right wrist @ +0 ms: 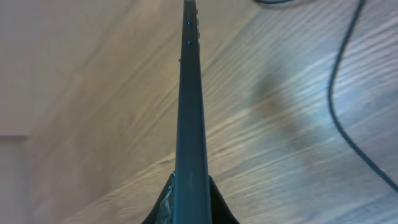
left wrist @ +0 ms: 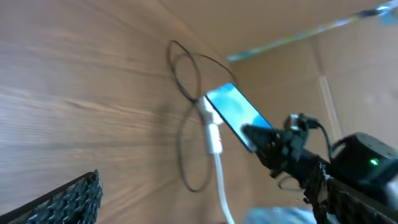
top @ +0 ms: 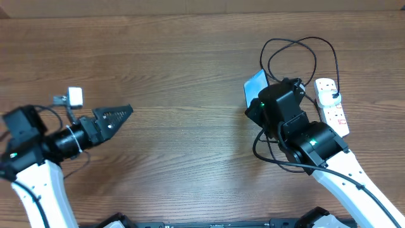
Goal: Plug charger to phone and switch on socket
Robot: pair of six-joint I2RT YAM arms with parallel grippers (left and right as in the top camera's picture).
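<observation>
My right gripper [top: 264, 100] is shut on the phone [top: 256, 83] and holds it on edge above the table. In the right wrist view the phone's thin dark edge [right wrist: 189, 93] runs straight up from between the fingers [right wrist: 189, 202]. The left wrist view shows its blue-white screen [left wrist: 233, 111]. The charger's thin black cable [top: 297, 54] lies in loops behind the phone, with its adapter [top: 334, 96] on the white socket strip [top: 333, 107]. The plug tip cannot be made out. My left gripper [top: 117, 117] is far left, open and empty, with two fingers [left wrist: 74, 196] in its wrist view.
The strip's thick white cord [left wrist: 219, 174] runs across the wood towards the front. A stretch of black cable [right wrist: 339, 106] lies on the table right of the held phone. A brown cardboard wall [left wrist: 298, 25] stands behind the table.
</observation>
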